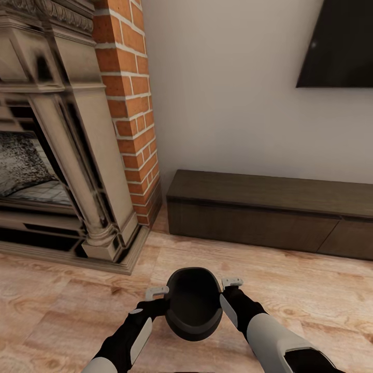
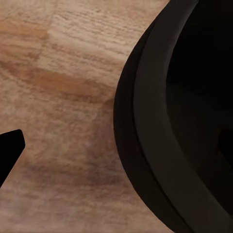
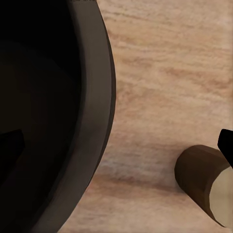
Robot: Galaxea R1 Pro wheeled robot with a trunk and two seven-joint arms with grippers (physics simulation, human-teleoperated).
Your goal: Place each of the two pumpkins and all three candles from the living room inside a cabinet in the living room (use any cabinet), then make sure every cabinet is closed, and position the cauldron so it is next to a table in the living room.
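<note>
The cauldron (image 1: 193,303) stands mouth-up between the left gripper (image 1: 156,292) and the right gripper (image 1: 231,283), each open around the rim at opposite sides. It rests on the wooden floor (image 1: 62,311). The closed cabinet (image 1: 269,215) stands ahead along the wall, the fireplace (image 1: 62,171) to the left.

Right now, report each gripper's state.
Left gripper: at the cauldron rim; open, not gripping.
Right gripper: likewise, open.

Black wide-mouthed cauldron (image 1: 193,303) sits upright, mouth up, on wood floor; long dark-brown cabinet (image 1: 269,215) against wall, fronts closed.
</note>
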